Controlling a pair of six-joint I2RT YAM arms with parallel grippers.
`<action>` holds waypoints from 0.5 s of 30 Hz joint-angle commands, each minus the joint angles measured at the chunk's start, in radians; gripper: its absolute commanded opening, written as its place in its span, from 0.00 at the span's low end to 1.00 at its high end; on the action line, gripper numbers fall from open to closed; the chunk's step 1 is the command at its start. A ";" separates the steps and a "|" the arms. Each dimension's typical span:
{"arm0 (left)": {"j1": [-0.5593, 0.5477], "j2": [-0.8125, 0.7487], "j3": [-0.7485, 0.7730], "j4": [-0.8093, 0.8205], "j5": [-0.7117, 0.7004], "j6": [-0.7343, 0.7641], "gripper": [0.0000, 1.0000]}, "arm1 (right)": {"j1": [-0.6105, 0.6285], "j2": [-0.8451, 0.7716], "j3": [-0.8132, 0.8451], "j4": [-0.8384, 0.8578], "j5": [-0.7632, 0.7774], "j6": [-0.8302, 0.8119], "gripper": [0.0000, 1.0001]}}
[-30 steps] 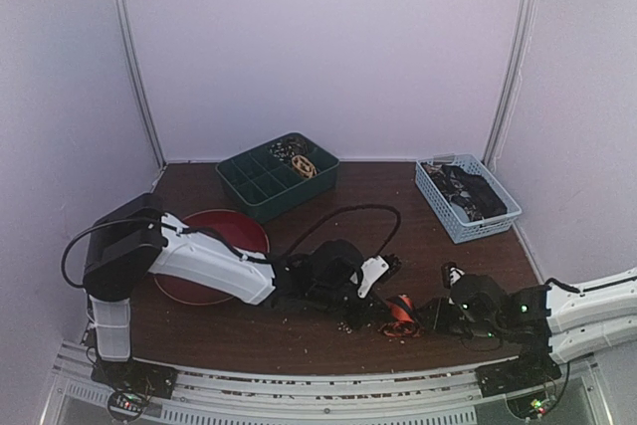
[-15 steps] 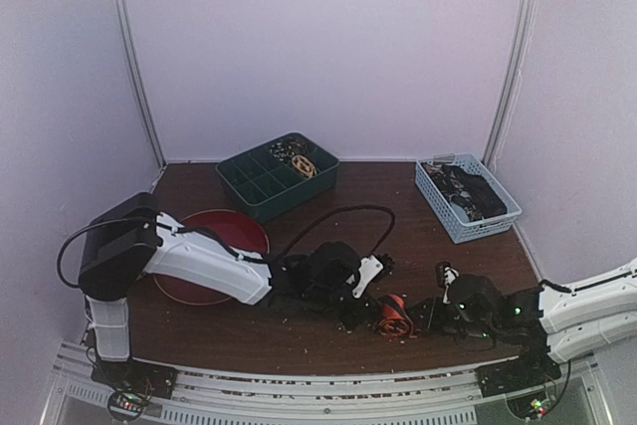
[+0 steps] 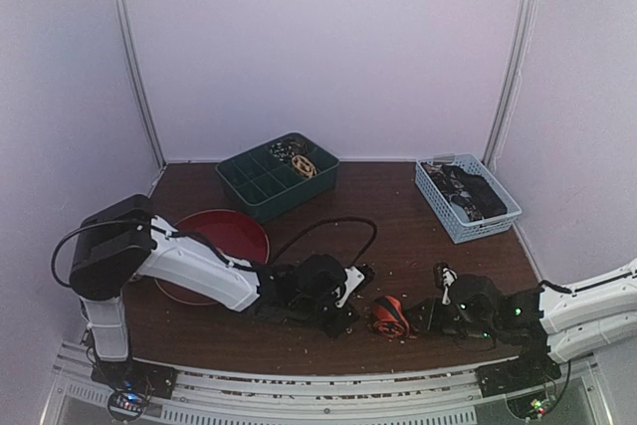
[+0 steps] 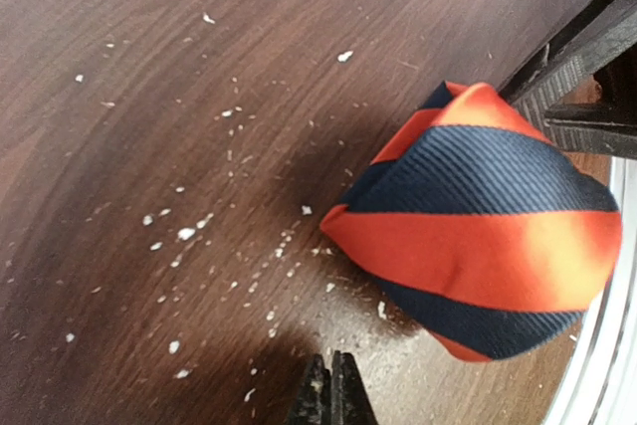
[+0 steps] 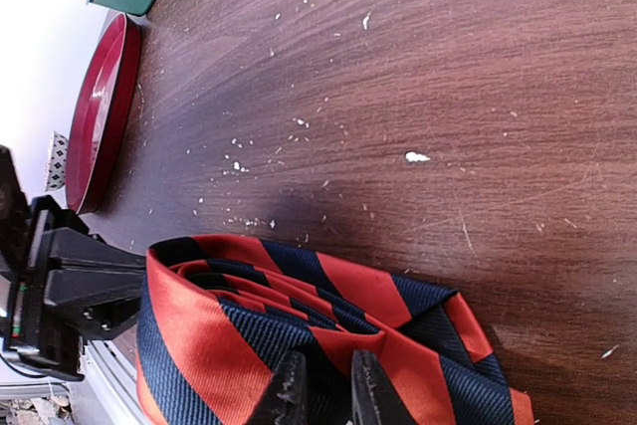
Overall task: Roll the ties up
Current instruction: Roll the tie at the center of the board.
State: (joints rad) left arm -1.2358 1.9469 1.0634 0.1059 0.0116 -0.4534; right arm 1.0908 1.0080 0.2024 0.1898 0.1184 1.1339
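Your left claw (image 4: 328, 397) has just snapped fully shut on nothing and has drawn back toward the left edge of the table (image 3: 398, 216), so it has no hold on the striped tie (image 4: 478, 246) any more. Over the same second your right claw (image 5: 323, 385) has pushed in from the right and nudged the coil a little leftward along the near edge.

I read this as the roll being formed and handed to one side. The tie sits as a tight bundle of orange-red and dark bands rather than a long strip, so the winding looks close to finished.

The tie lies close to the table's near edge, right of its middle, between the two claws. It is just beyond the closed left tips, apart from them with bare, crumb-flecked wood between. Your right claw is nearly closed with its tips set on the coil's outer fold, and it appears to pinch that fold.
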 commanded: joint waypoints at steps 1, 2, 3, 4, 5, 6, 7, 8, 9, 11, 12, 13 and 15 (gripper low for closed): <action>0.024 0.042 0.029 0.116 0.088 -0.007 0.00 | 0.008 0.004 -0.015 -0.010 0.000 0.016 0.17; 0.027 0.047 0.037 0.127 0.120 -0.005 0.00 | 0.008 0.008 -0.018 -0.006 -0.002 0.017 0.17; 0.030 0.062 0.049 0.128 0.150 0.000 0.00 | 0.009 0.013 -0.019 0.002 -0.003 0.021 0.17; 0.030 0.073 0.060 0.123 0.174 0.006 0.00 | 0.008 0.014 -0.023 0.011 -0.001 0.024 0.17; 0.030 0.081 0.068 0.120 0.184 0.007 0.00 | 0.008 0.015 -0.029 0.022 0.000 0.028 0.17; 0.030 0.086 0.069 0.124 0.198 0.007 0.00 | 0.008 0.015 -0.035 0.039 0.004 0.029 0.17; 0.030 0.086 0.066 0.133 0.208 0.005 0.00 | 0.008 0.016 -0.040 0.055 0.008 0.027 0.17; 0.030 0.083 0.058 0.147 0.218 0.000 0.00 | 0.009 0.021 -0.045 0.072 0.008 0.025 0.17; 0.030 0.079 0.049 0.161 0.225 -0.003 0.00 | 0.008 0.027 -0.045 0.093 0.007 0.023 0.17; 0.030 0.070 0.034 0.180 0.231 -0.008 0.00 | 0.008 0.044 -0.044 0.115 0.003 0.015 0.17; 0.030 0.067 0.029 0.182 0.230 -0.009 0.00 | 0.008 0.053 -0.041 0.121 0.005 0.010 0.17; 0.030 0.066 0.023 0.182 0.227 -0.012 0.00 | 0.008 0.064 -0.037 0.122 0.007 0.004 0.17; 0.030 0.066 0.017 0.182 0.222 -0.013 0.00 | 0.008 0.071 -0.025 0.099 0.017 -0.003 0.17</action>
State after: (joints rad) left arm -1.2098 2.0220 1.1007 0.2161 0.2039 -0.4564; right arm 1.0931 1.0554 0.1730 0.2932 0.1196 1.1507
